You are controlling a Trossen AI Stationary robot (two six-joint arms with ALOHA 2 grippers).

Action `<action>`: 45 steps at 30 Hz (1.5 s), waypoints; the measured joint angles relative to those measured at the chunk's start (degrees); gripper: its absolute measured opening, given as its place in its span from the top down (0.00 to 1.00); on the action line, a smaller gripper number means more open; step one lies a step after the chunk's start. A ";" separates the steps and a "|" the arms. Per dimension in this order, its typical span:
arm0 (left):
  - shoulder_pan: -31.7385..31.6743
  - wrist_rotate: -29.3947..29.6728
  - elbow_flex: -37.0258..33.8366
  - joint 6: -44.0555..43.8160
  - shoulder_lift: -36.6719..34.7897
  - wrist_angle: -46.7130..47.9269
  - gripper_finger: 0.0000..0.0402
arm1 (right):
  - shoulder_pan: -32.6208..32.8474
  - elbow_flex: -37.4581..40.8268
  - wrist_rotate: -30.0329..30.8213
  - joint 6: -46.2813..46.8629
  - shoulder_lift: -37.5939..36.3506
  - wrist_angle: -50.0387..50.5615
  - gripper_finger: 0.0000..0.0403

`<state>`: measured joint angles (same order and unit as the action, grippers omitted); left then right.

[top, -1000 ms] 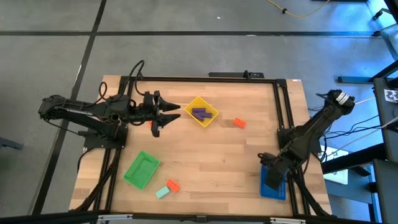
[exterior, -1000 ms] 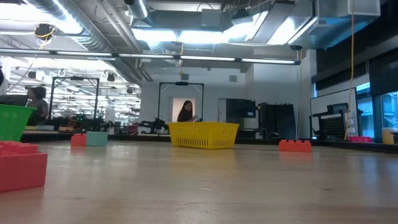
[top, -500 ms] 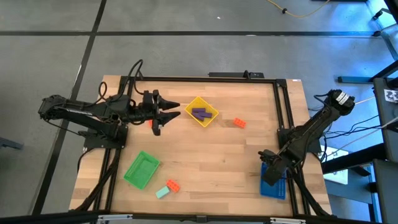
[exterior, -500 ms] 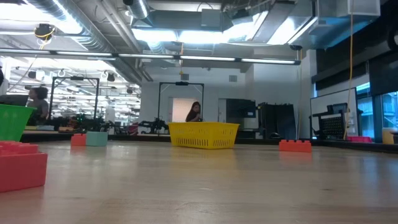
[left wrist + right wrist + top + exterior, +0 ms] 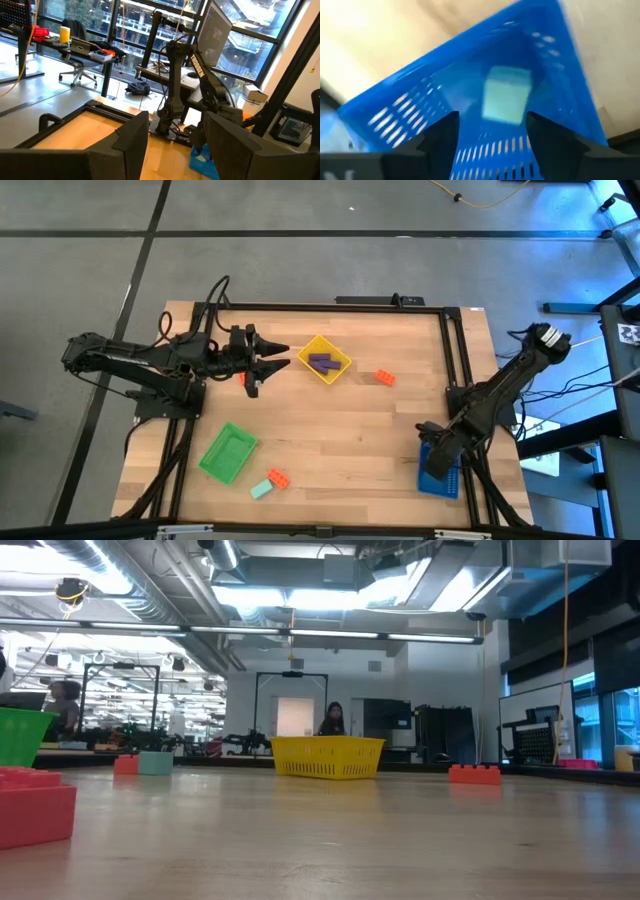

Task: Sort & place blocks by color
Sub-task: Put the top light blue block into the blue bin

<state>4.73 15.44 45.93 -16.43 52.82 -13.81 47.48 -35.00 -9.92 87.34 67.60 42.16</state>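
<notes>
A mint block [image 5: 507, 95] lies in the blue tray [image 5: 555, 65] at the table's near right. My right gripper [image 5: 492, 132] points down over it, open, with the block just beyond its fingertips. In the high view that gripper [image 5: 432, 456] covers the tray [image 5: 441, 478]. Purple blocks [image 5: 321, 362] lie in the yellow tray [image 5: 323, 360]. One orange-red block [image 5: 385, 378] rests on the wood to the right of that tray. An orange-red block [image 5: 277, 477] and a mint block [image 5: 261, 489] lie near the green tray [image 5: 228, 452]. My left gripper [image 5: 268, 362] hovers open, left of the yellow tray.
A dark frame [image 5: 455, 350] runs along the table's far, left and right sides. The wood between the trays is bare [image 5: 340, 430]. In the low view a red block [image 5: 35, 808] sits close at the left. A person [image 5: 333, 720] stands far behind the yellow tray [image 5: 328, 755].
Nothing on the table has visibly moved and both arms keep their places. In the room beyond the table, a person has walked toward the right behind the yellow tray.
</notes>
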 joint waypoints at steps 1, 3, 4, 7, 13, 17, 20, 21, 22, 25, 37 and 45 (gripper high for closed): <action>0.00 0.00 0.00 0.00 0.00 -0.02 0.54 | 0.02 -1.29 -0.06 -1.47 -0.65 1.93 0.42; 0.00 -0.02 0.00 0.00 0.00 0.00 0.54 | 0.02 -4.20 -0.06 -4.13 -1.77 7.36 0.42; 0.01 -0.02 0.00 -0.01 0.00 0.00 0.54 | 0.02 -5.73 -0.06 -5.33 -2.29 9.89 0.42; 0.02 -0.04 0.00 -0.07 0.00 0.00 0.54 | 0.02 -9.73 0.79 -8.00 -3.78 13.18 0.42; 0.01 -0.07 0.00 -1.35 0.00 0.00 0.54 | -4.15 -11.96 6.05 -18.03 -4.63 3.37 0.43; 0.02 -0.07 0.00 -1.25 0.00 0.00 0.54 | -12.60 -9.92 12.33 -24.97 -3.52 -7.00 0.43; 0.02 -0.09 0.04 -1.25 0.00 0.00 0.54 | -20.48 -8.68 16.52 -33.20 -2.62 -20.06 0.43; 0.02 -0.07 0.06 -1.25 -0.02 0.00 0.54 | -23.14 -8.64 17.28 -36.36 -2.33 -24.11 0.43; 0.02 -0.10 0.06 -1.25 -0.02 0.02 0.54 | -25.74 -8.64 17.70 -40.02 -2.17 -28.78 0.43; 0.00 -1.26 0.07 -1.22 -0.02 0.03 0.54 | -32.67 -8.64 18.04 -49.84 -2.11 -42.21 0.43; 0.02 -5.66 0.07 2.85 -0.02 0.07 0.54 | -40.95 -8.64 17.45 -81.81 -2.11 -63.30 0.43; 0.02 -5.70 0.07 5.02 -0.02 1.33 0.54 | -40.96 -8.64 17.78 -81.93 -2.11 -63.40 0.43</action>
<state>4.75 9.74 46.00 -11.40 52.80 -12.47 6.52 -43.64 7.86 5.41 65.49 -21.23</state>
